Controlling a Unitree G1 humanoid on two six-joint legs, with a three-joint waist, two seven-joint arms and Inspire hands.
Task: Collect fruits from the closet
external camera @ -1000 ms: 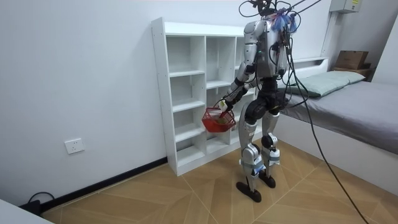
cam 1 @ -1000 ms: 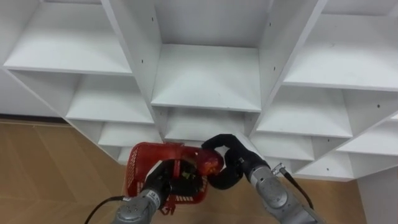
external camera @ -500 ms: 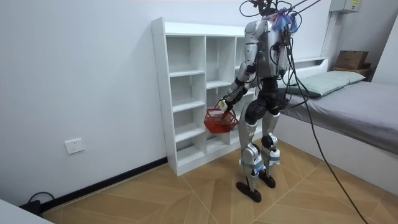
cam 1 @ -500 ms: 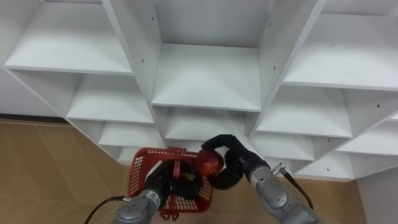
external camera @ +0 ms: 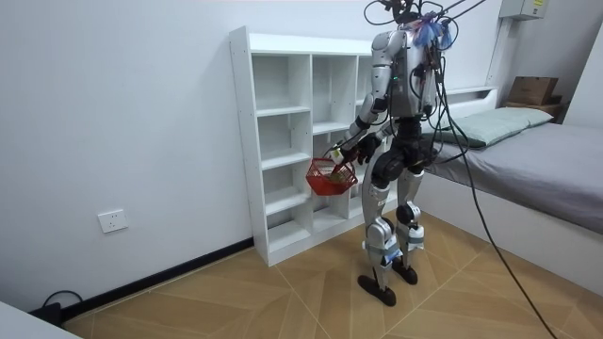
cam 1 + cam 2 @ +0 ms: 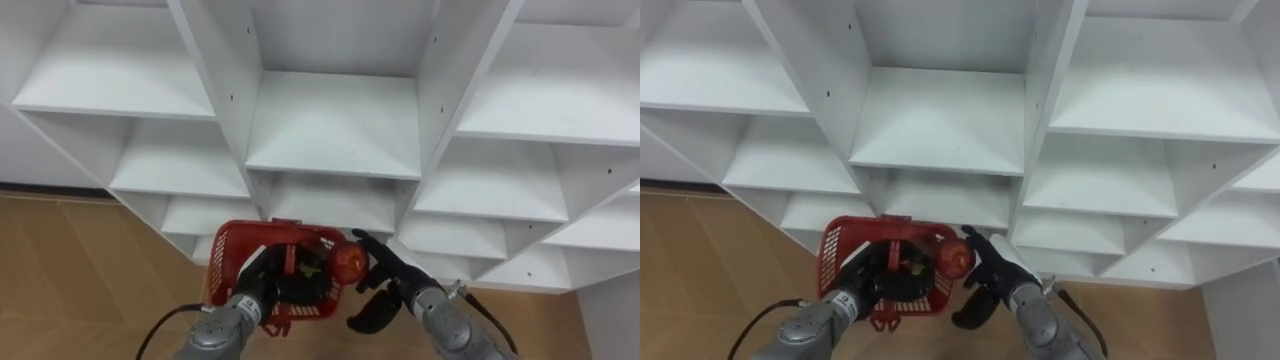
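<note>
Robot is standing right up against the white closet (image 6: 330,120), facing it; the bed (image 5: 528,160) is lying on the room view's right.

Left hand (image 6: 252,290) is coming in low left, its fingers clamped round the handle of the red basket (image 6: 222,262) and holding it up in front of the lower shelves, above the wood floor (image 6: 80,260).

Apple (image 6: 348,264), red, is sitting at the basket's right rim, just over the edge. Can't tell if it is resting on the rim or only against the fingers.

Right hand (image 6: 392,285) is sitting just right of the basket, fingers apart and mostly straight. Their tips are touching the apple's right side and the thumb is hanging below, clear of the fruit.

A small yellow-green thing (image 6: 310,268) is lying inside the basket, left of the apple; too small to tell what.

Diff vs 0.5 s ago:
- The right hand was wrapped round the apple then; now the fingers are opening off it and the hand is sitting lower and nearer.
- The apple is staying at about the same spot by the right rim.
- The basket is riding slightly higher, and the left grip is holding unchanged.
- Stance in the room view is looking the same.
</note>
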